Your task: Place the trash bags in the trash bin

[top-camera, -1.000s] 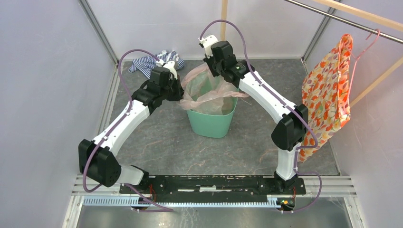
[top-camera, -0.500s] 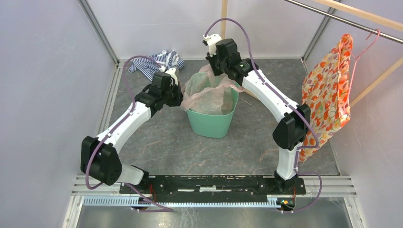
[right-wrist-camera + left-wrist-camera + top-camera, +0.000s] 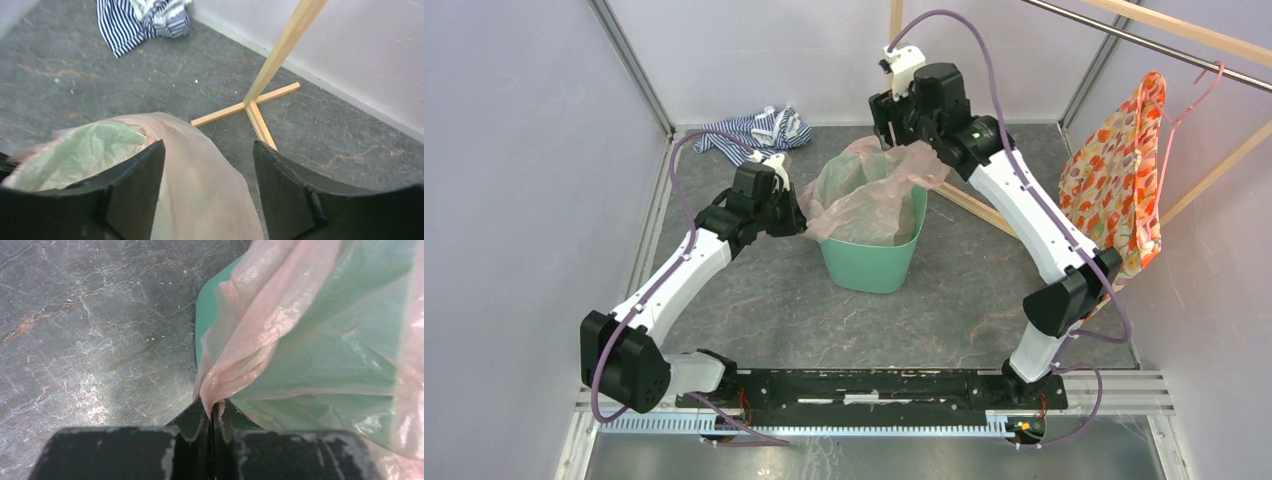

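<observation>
From where I stand, the grey marbled table point(image 3: 754, 290) takes up most of the enclosure. The two white-and-black arms reach in from its near edge and meet over the middle. On the right an orange floral garment point(image 3: 1114, 190) hangs from a pink hanger, well apart from the work.

The round, slightly tapered mint-green plastic bin point(image 3: 869, 262) stands upright near the centre. The thin, translucent, crinkly pale pink plastic bag point(image 3: 864, 195) lies loosely across its mouth. Part of it sags inside, and the rest billows above the rim and spills over the left and far edges. A crumpled blue-and-white striped cloth point(image 3: 754, 130) lies in the far left corner. The cross-shaped foot of a pale wooden stand point(image 3: 260, 102) sits just behind the bin.

The left gripper point(image 3: 212, 412) is clamped tight on a gathered corner of the bag, just outside the bin's left rim, and the film runs taut from it. The right gripper point(image 3: 207, 150) hangs above the far side with its jaws spread wide. The bag lies below them and nothing is pinched between them.

I'd say the bag is partly in and the step in hand is settling it into the bin. The next move probably calls for the right gripper to come down and press or re-grip the loose far edge. Meanwhile the left should keep its corner from sliding off the rim. The film is slippery and could easily pull back out.
</observation>
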Action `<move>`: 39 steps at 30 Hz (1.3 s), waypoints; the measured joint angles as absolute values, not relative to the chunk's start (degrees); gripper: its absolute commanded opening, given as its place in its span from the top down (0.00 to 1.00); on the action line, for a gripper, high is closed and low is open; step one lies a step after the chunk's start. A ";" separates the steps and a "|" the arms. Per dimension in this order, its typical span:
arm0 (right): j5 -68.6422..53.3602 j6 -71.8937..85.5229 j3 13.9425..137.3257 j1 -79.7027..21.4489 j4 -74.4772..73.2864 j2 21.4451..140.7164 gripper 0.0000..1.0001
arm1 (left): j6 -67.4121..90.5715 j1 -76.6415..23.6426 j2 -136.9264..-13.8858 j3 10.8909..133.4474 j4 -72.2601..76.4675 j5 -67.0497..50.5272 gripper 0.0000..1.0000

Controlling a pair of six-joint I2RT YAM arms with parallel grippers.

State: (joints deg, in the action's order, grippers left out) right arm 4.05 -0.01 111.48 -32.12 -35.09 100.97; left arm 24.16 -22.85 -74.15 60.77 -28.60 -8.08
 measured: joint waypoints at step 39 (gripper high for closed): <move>1.04 13.54 78.52 -32.14 -42.85 59.40 0.98 | 24.21 -22.85 -72.99 61.12 -30.24 -9.04 0.98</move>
